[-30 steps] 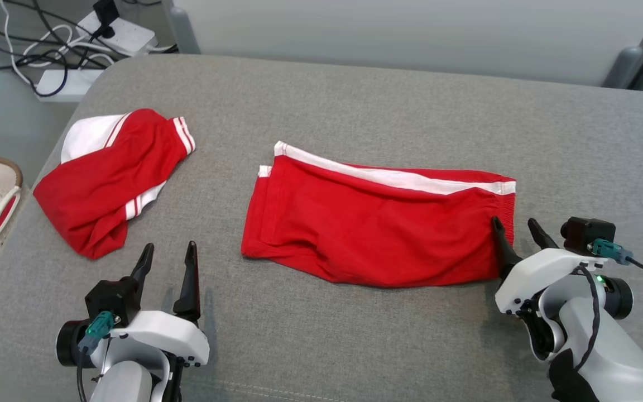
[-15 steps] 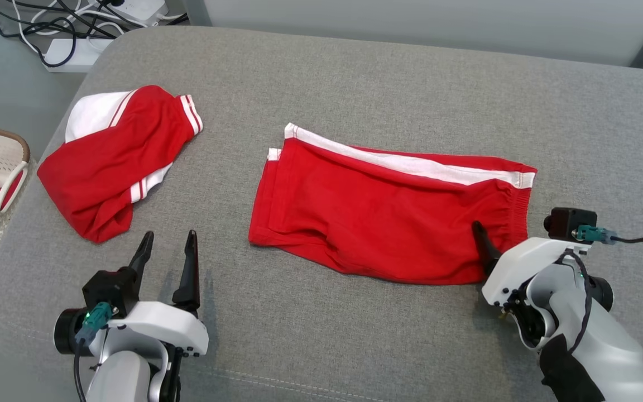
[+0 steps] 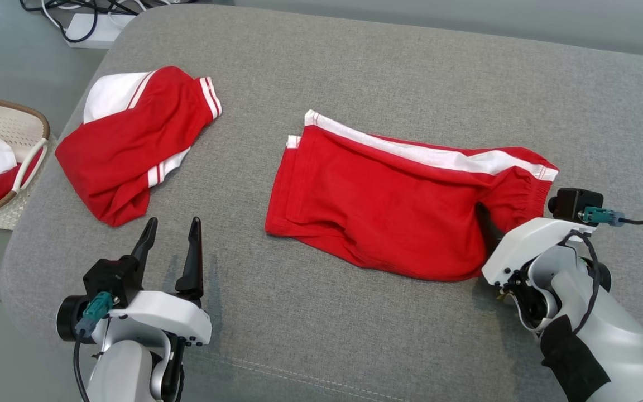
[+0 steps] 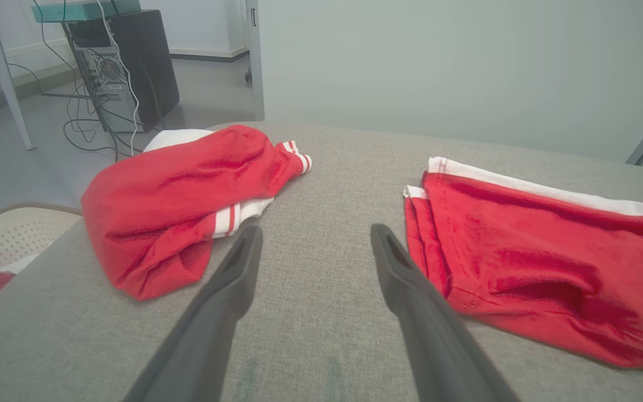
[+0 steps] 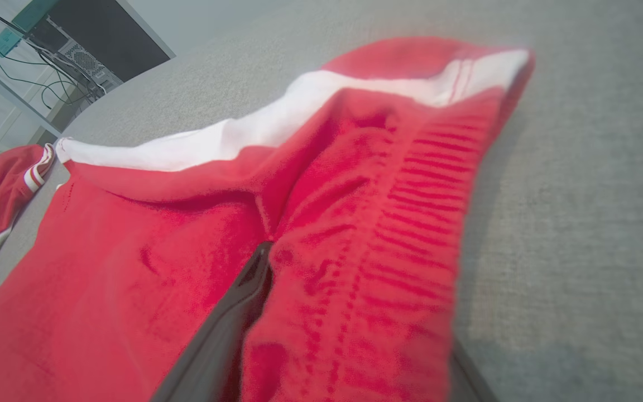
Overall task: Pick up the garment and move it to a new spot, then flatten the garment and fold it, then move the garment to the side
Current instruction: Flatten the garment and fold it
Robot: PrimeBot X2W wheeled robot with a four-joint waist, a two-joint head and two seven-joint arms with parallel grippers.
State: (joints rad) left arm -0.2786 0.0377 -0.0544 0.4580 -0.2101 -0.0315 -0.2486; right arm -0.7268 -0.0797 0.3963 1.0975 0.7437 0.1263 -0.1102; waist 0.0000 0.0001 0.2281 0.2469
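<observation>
Grey fabric surface (image 3: 355,67): red shorts (image 3: 388,206) centre, red garment (image 3: 126,145) left.

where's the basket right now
In the head view the basket sits at the far left edge, off the grey cushion on the robot's left, just beyond the crumpled red and white garment.
</observation>
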